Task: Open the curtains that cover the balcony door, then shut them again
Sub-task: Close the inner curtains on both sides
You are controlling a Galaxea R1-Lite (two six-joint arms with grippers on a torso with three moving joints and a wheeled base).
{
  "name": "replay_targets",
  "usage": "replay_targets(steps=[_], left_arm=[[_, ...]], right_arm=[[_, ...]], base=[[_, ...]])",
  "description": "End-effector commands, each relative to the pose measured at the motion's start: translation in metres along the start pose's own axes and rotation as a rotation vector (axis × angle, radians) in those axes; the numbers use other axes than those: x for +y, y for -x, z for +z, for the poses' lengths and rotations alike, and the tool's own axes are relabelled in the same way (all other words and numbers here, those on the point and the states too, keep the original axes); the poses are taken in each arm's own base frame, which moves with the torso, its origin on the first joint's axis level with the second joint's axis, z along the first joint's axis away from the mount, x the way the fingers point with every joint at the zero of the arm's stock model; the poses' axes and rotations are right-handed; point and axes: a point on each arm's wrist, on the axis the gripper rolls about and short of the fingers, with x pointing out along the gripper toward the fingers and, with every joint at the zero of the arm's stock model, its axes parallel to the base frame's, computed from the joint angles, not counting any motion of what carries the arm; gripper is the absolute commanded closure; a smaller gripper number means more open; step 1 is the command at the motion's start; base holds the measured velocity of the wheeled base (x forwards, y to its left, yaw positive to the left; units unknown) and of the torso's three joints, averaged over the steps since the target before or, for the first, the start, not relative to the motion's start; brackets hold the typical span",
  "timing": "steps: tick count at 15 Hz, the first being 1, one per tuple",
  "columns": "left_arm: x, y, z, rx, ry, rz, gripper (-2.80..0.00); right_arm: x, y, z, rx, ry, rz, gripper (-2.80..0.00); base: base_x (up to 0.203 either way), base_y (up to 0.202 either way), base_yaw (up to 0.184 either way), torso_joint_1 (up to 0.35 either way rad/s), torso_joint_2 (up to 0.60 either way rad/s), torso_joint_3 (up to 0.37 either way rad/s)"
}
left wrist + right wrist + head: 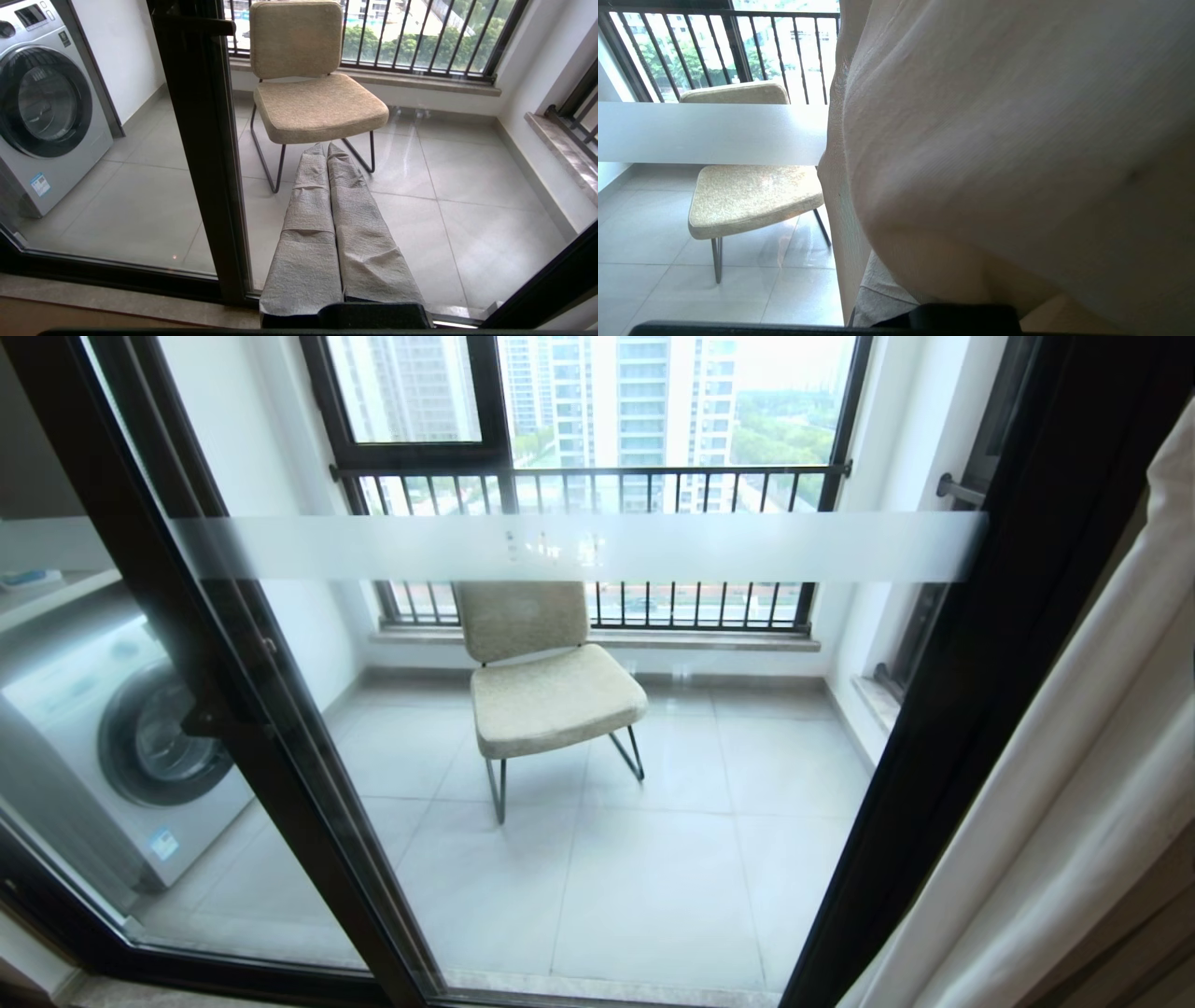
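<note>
Curtains (1074, 784) gathered at 3 o'clock of the head view, beside the black frame of the balcony door (579, 546), glass uncovered. Soft, pliant fabric, likely light but bulky; best pinched on the leading vertical edge, both layers together, at mid height. Right gripper (896, 298) buried under cream folds in its wrist view, jaws clenched, fabric draped over them; grasp itself hidden. Left gripper (327, 149) parked low, jaws pressed together, empty, aimed toward the chair (308, 79).
</note>
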Motion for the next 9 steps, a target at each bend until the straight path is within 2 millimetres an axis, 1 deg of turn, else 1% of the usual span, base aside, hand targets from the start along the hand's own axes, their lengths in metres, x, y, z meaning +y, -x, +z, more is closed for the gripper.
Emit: replay_targets(steps=[1,9], left_arm=[[0.0000,0.0000,0.0001,-0.001,0.001,0.001,0.00],[0.0000,0.0000,-0.0001,0.000,0.001,0.000,0.00]], right_arm=[[0.0003,0.0015,0.0004,-0.006,0.001,0.002,0.00],[0.0000,0.0004,-0.0037,0.009,0.002,0.000,0.00]], base=[[0.000,0.000,0.000,0.000,0.00,0.000],[0.000,0.000,0.000,0.000,0.00,0.000]])
